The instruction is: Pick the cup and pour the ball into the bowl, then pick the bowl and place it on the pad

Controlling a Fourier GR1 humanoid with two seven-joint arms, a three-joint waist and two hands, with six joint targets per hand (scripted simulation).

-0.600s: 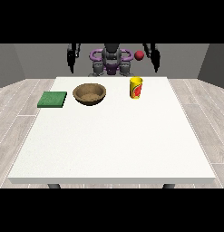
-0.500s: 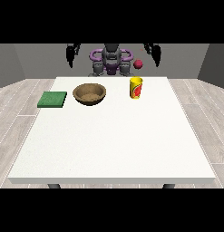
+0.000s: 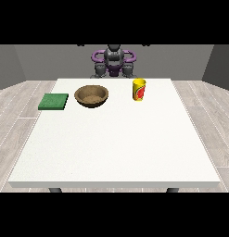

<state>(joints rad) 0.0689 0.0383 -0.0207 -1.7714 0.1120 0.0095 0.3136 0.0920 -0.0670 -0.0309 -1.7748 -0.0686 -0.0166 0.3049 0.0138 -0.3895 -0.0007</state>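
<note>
- Yellow cup with red label [image 3: 139, 89] stands upright on white worktop [image 3: 116, 139], right of brown wooden bowl [image 3: 91, 96].
- Neither hand is visible; their state cannot be told.
- Best grasp: cup's side, kept upright.

We have a single front view, taken from across the white table [image 3: 111, 148] and raised above its near edge, looking down its length toward the robot [image 3: 114, 61] at the far edge. We stand well back: the whole tabletop fits inside the view, all four corners included, with wood-plank floor [image 3: 16, 115] at both sides and grey wall [image 3: 46, 58] behind.
</note>
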